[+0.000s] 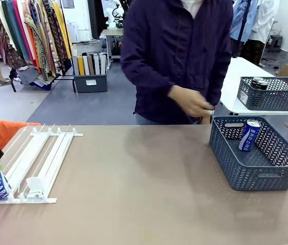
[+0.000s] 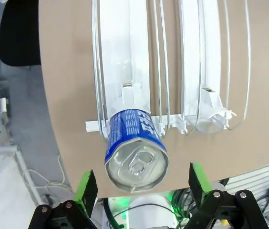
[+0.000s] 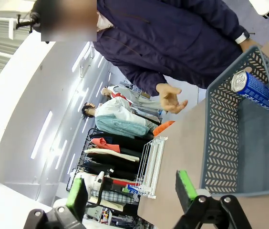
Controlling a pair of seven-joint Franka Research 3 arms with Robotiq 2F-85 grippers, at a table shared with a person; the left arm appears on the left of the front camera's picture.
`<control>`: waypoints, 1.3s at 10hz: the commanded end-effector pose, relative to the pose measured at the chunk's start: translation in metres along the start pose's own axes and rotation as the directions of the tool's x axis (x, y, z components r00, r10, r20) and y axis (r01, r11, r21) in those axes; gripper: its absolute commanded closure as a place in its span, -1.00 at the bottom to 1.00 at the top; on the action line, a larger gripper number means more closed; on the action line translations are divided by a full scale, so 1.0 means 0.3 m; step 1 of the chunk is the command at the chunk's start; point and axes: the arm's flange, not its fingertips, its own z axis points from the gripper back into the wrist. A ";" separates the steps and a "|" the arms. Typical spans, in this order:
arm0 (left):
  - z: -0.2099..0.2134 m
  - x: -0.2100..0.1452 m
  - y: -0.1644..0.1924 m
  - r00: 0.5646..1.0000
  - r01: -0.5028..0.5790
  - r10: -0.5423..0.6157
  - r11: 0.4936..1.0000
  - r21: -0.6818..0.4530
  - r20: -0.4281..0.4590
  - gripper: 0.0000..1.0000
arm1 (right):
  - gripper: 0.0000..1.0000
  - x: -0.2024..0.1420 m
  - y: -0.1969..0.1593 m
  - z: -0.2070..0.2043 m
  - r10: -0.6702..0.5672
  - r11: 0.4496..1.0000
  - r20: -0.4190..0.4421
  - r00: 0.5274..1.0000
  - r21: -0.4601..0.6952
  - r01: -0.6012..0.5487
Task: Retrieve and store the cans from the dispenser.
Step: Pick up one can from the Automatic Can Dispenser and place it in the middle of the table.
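Left gripper (image 2: 141,188) wide open, around blue can (image 2: 135,150) at dispenser (image 2: 125,62) front lip, not squeezing. Right gripper (image 3: 130,193) open. Another blue can (image 1: 249,135) leaning in basket (image 1: 259,176), at 3 o'clock.

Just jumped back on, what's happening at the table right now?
The left claw sits open on either side of a blue Pocari Sweat can at the front lip of the white dispenser, not yet gripping it. Another blue can leans inside the grey basket. The right claw is open and holds nothing. The person's hand hangs beyond the table's far edge.
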 end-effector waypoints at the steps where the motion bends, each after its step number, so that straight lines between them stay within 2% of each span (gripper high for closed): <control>1: -0.023 0.030 -0.002 1.000 -0.021 0.022 1.000 0.017 -0.009 -1.00 | -1.00 0.012 0.019 -0.010 -0.017 1.000 0.021 1.000 0.019 0.017; 3: -0.058 0.043 0.009 0.999 -0.047 0.048 0.997 0.059 -0.015 -1.00 | -1.00 0.012 0.019 -0.010 -0.017 1.000 0.021 1.000 0.019 0.017; 7: -0.096 0.056 0.017 0.998 -0.059 0.060 0.997 0.045 -0.024 -1.00 | -1.00 0.012 0.019 -0.010 -0.017 1.000 0.021 1.000 0.019 0.017; 8: -0.102 0.057 0.019 0.999 -0.049 0.050 0.997 0.066 -0.013 0.11 | -1.00 0.012 0.019 -0.010 -0.017 1.000 0.021 1.000 0.019 0.017; 9: -0.104 0.057 0.018 0.998 -0.053 0.054 0.996 0.072 -0.012 1.00 | -1.00 0.012 0.019 -0.010 -0.017 1.000 0.021 1.000 0.019 0.017; 13: -0.102 0.061 0.024 0.998 -0.058 0.058 0.996 0.063 -0.002 1.00 | -1.00 0.012 0.019 -0.010 -0.017 1.000 0.021 1.000 0.019 0.017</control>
